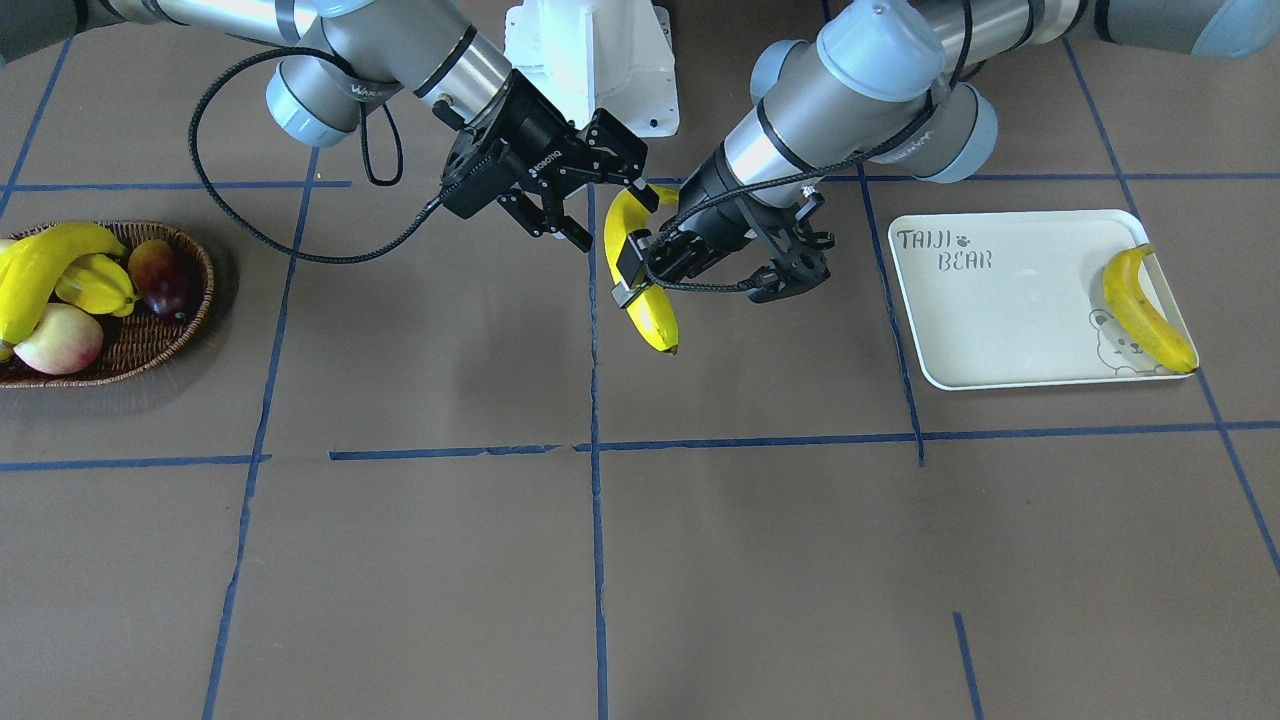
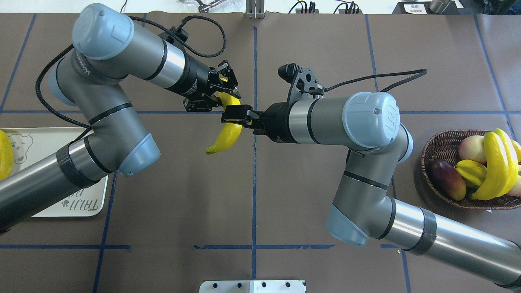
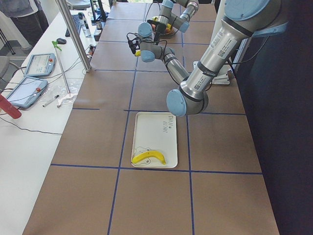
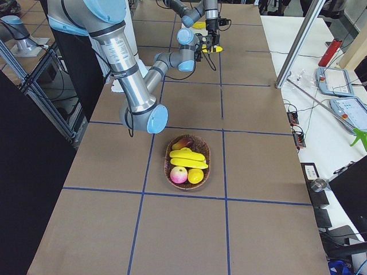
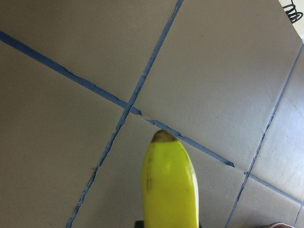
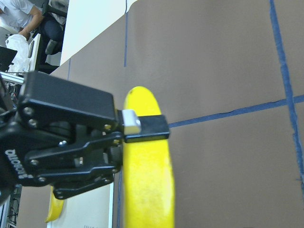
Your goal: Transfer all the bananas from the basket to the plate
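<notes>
Left pincer (image 1: 632,268): clamped across the middle of a banana (image 1: 655,322), which hangs clear of the table (image 1: 450,560), well apart from the plate (image 1: 1010,320) on its basket side.
Right pincer (image 1: 556,226): jaws spread and empty, just beside the held banana on the side away from the plate.
Why mid-table: the basket (image 1: 150,345) sits at the opposite end of the table from the plate, so each pincer likely serves one end. This looks like the hand-over point between them.
Why a mid-body grip: taking the curved fruit at its middle keeps it balanced and leaves both ends free for laying it flat.
Plate: the banana on the plate (image 1: 1145,315) lies along the edge farthest from the basket, beside the bear outline (image 1: 1115,345). Most of the face shows free for more.
Basket contents: two more bananas (image 2: 494,167) show in the overhead view, piled on other fruit (image 1: 60,340).
Progress: by my judgement, one delivered, one in transit, two waiting.
Next: the left pincer probably has to carry its load to the plate and lower it beside the one lying there.
Risk: the right pincer is very close, and smooth skin may slip if swung fast.
</notes>
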`<state>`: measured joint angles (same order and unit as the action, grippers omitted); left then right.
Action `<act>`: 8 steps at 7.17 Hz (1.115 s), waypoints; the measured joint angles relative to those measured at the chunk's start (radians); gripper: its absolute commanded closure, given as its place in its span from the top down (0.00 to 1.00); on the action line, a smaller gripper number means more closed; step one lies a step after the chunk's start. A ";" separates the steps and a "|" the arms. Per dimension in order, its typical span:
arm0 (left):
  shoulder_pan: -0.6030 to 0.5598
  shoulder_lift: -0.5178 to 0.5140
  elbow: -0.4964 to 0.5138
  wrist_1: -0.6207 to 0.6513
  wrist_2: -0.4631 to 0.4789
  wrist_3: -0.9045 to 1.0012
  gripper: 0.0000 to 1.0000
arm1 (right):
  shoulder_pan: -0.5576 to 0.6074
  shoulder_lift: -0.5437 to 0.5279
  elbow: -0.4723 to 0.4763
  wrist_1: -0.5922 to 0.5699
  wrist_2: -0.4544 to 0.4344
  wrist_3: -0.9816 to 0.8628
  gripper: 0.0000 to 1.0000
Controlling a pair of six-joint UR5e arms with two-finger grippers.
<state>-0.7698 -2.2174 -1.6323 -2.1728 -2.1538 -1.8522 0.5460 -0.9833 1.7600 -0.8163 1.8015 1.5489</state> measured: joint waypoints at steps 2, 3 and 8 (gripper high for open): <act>-0.079 0.098 -0.013 0.013 0.002 0.000 0.00 | 0.065 -0.001 0.005 -0.141 0.075 -0.017 1.00; -0.127 0.156 -0.015 0.020 0.002 0.003 0.00 | 0.086 -0.002 0.006 -0.225 0.089 -0.049 1.00; -0.219 0.581 -0.007 0.032 0.008 0.374 0.02 | 0.241 -0.012 0.024 -0.563 0.206 -0.279 1.00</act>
<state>-0.9889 -1.6368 -1.6390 -2.1409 -2.1459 -1.4782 0.7865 -0.9951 1.7843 -1.3790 2.0078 1.2703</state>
